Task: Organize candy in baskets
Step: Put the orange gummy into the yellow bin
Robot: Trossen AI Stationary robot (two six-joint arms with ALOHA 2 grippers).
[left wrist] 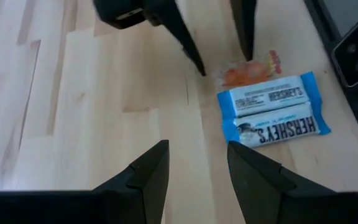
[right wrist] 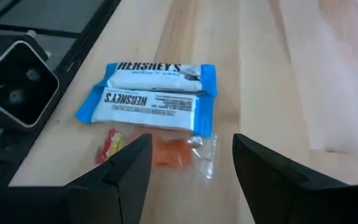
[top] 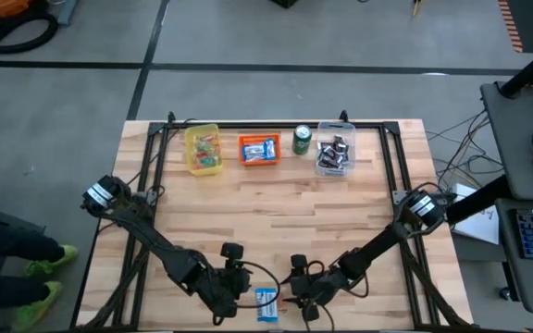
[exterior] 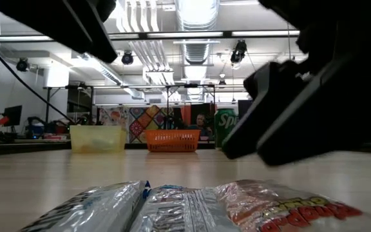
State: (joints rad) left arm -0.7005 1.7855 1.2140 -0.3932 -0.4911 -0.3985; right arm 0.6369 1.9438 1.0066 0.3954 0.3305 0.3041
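Candy at the table's near edge: two blue-and-white bars (right wrist: 148,102) lie side by side, one orange sweet (right wrist: 166,149) touching them.
Three baskets, yellow (top: 204,150), orange (top: 259,149) and clear (top: 334,154), line the far edge; left gripper (left wrist: 196,174) and right gripper (right wrist: 191,168) flank the candy, fingers apart, empty.

Three baskets (top: 204,150), one can (top: 302,140)
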